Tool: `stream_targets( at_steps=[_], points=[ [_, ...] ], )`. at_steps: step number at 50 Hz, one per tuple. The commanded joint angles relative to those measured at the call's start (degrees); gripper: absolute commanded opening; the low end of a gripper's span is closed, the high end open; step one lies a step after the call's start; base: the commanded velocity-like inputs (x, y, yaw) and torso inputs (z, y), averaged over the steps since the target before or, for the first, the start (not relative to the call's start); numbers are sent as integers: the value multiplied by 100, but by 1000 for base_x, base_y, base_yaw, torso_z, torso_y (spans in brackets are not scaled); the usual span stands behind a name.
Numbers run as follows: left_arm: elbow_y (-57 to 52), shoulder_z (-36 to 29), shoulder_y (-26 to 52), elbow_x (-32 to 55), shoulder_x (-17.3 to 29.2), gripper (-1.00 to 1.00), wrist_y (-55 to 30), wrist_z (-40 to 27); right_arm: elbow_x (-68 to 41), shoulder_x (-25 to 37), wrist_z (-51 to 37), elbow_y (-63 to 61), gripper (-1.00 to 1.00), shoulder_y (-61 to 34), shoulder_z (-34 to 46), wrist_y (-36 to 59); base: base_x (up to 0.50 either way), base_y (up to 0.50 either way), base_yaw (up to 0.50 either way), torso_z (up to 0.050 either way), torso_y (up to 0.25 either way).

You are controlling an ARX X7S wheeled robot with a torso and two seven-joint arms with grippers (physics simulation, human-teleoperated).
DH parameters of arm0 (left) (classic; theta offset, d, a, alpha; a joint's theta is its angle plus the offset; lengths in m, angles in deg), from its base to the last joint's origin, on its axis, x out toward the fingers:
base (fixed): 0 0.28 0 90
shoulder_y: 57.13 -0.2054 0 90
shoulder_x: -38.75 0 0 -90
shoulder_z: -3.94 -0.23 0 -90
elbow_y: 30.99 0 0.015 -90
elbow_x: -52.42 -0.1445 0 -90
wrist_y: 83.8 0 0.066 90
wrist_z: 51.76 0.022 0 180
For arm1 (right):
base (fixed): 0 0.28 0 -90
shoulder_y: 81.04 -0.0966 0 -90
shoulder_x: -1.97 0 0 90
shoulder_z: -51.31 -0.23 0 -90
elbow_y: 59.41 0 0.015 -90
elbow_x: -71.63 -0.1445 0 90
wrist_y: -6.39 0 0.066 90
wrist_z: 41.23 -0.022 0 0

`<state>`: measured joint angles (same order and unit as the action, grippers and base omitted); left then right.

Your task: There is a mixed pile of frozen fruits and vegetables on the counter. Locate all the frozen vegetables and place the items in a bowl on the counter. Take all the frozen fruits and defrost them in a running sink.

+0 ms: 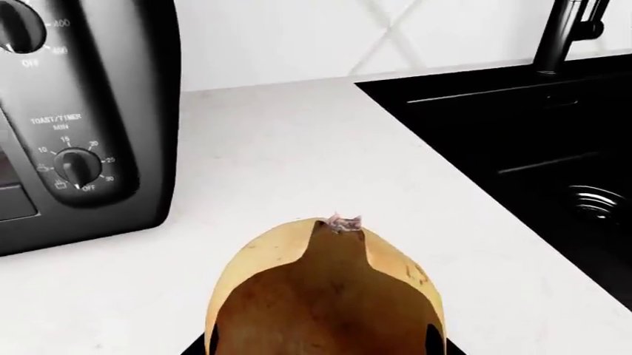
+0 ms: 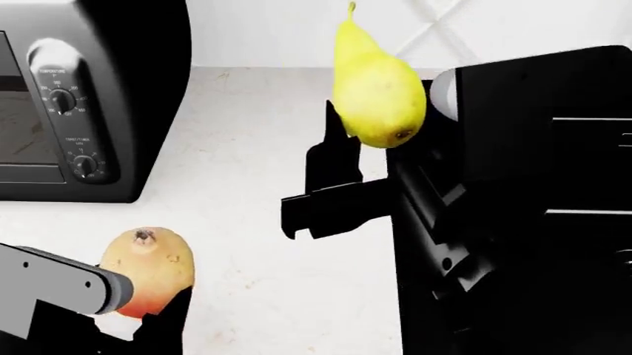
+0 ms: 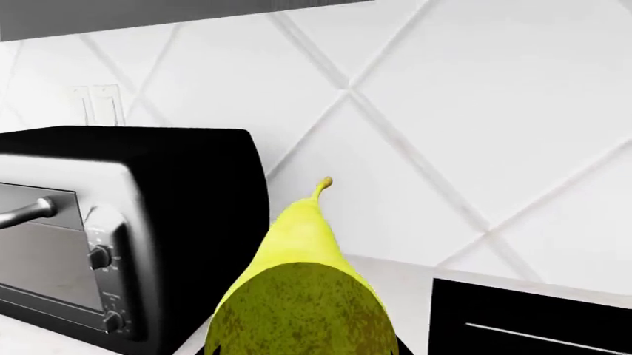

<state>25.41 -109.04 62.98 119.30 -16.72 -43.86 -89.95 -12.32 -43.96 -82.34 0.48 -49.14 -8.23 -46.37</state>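
My left gripper [image 2: 150, 314] is shut on a round tan-orange frozen fruit [image 2: 148, 268] with a small brown crown, held low over the white counter [image 2: 257, 148]. That fruit [image 1: 326, 296] fills the space between the fingers in the left wrist view. Higher up, the right gripper [image 2: 383, 126] is shut on a yellow pear [image 2: 375, 85], neck pointing up. In the right wrist view the pear [image 3: 301, 296] hides the jaws. The black sink [image 1: 523, 140] with its faucet [image 1: 573, 33] lies off to the right of the left-hand fruit. The frozen vegetables and the bowl are out of view.
A black toaster oven [image 2: 89, 103] with knobs stands on the counter at the left, close to the left arm; it appears again as the oven [image 1: 79, 126] and the oven [image 3: 118, 237]. A white tiled wall [image 3: 445, 133] rises behind. My right arm's black body [image 2: 513, 207] blocks the head view's right side.
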Motion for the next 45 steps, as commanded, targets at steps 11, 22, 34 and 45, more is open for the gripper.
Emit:
stream_targets(
  at_steps=[11, 22, 34, 45],
  points=[
    [-575, 303, 303, 632, 147, -100, -94, -688, -316, 527, -283, -665, -100, 382, -291, -69, -23, -278, 0, 0, 0],
    [-511, 271, 344, 528, 106, -100, -43, -650, -446, 728, -351, -883, -100, 492, -372, -99, -61, -500, 0, 1, 0],
    [-580, 328, 270, 561, 198, -100, 18, -632, -452, 860, -366, -946, -100, 730, -431, -204, -65, -478, 0, 0, 0],
    [-584, 346, 226, 533, 225, -100, 74, -619, -369, 862, -321, -971, -100, 844, -409, -235, -67, -500, 0, 0, 1]
  ],
)
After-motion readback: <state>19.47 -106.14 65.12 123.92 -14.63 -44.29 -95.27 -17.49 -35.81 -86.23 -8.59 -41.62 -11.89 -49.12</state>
